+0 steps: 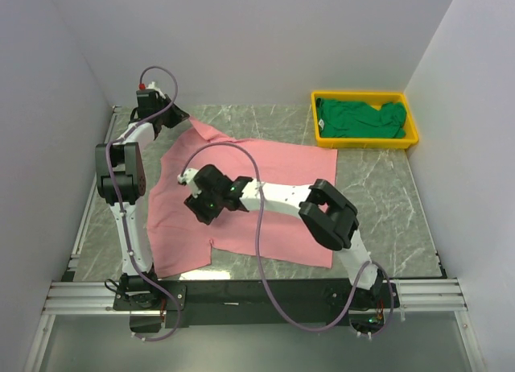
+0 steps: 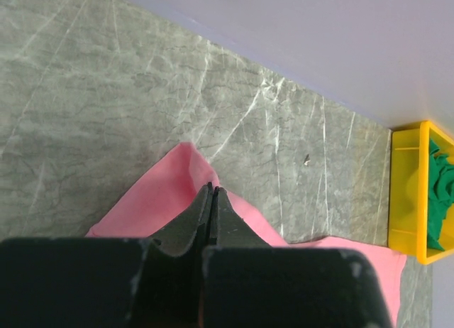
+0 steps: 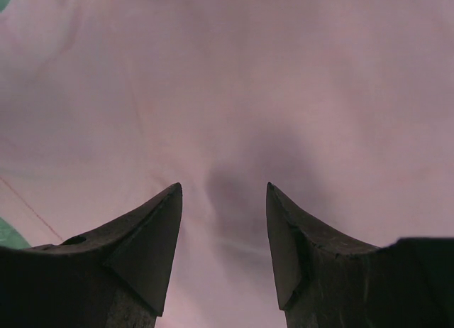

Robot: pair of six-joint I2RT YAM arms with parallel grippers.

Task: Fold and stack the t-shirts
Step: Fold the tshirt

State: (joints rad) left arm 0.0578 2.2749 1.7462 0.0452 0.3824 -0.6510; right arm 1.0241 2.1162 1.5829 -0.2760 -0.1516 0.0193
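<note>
The pink t-shirt lies spread flat on the left and middle of the table. Its far left corner is drawn to a point at my left gripper. In the left wrist view the left gripper is shut, with a raised fold of the pink t-shirt running to its tips. My right gripper reaches across the shirt's left half. In the right wrist view the right gripper is open, just above the pink t-shirt. The dark green t-shirt lies crumpled in the tray.
The yellow tray stands at the far right of the table; it also shows in the left wrist view. White walls close in the back and both sides. Marble tabletop lies bare right of the pink shirt.
</note>
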